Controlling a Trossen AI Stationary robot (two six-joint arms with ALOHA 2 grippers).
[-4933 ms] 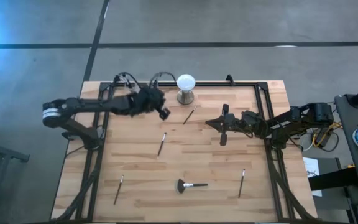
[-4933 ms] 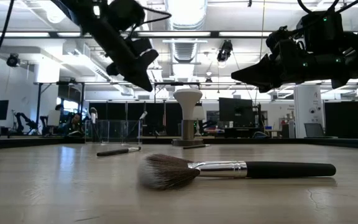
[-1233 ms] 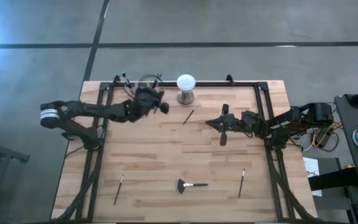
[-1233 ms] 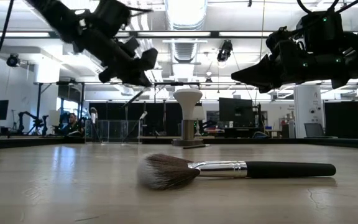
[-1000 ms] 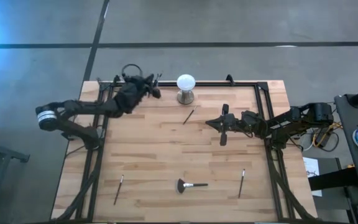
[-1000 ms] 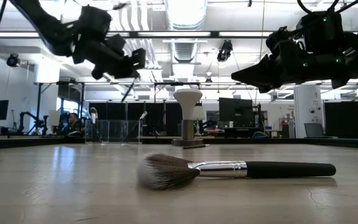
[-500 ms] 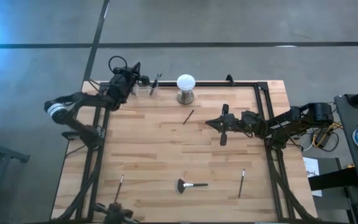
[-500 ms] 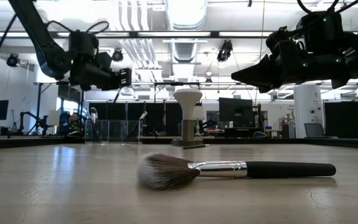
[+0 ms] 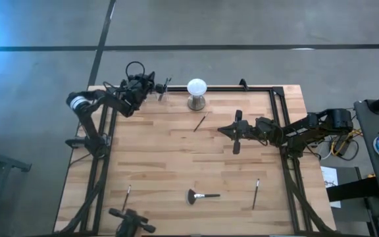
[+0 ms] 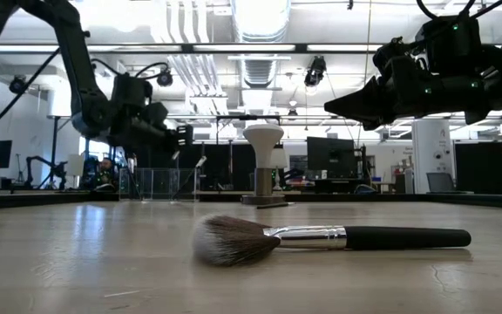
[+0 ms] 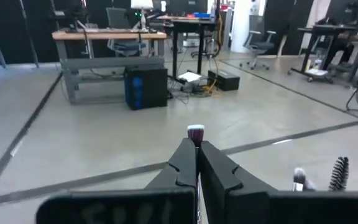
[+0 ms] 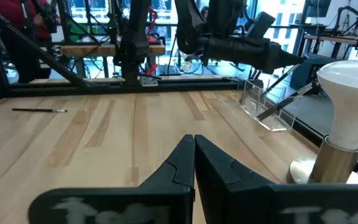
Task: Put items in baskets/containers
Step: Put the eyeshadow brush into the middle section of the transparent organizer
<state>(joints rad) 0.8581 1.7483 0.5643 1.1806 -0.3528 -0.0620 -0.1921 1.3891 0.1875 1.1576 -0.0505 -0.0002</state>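
Observation:
My left gripper is at the far left of the table beside the clear cups and points level past the far edge. It is shut on a slim brush. Brush heads stick up out of the cups. A fan brush and slim brushes lie flat on the table. My right gripper hangs shut and empty over the table's right half. My left gripper pinches the slim brush between its two fingers. The brush stands across the fingers, and its reddish bristle head pokes out above the fingertips. The handle shows below the fingers. The brush is held steeply, handle down, and clear of the table.
A white globe on a metal stand stands at the far edge, right of the cups. A dark metal frame runs round the table's rim. A dark shape shows at the near left edge.
My left gripper, still shut on the slim brush, has swung toward the table's far left corner and come down. It is now beside the cups.

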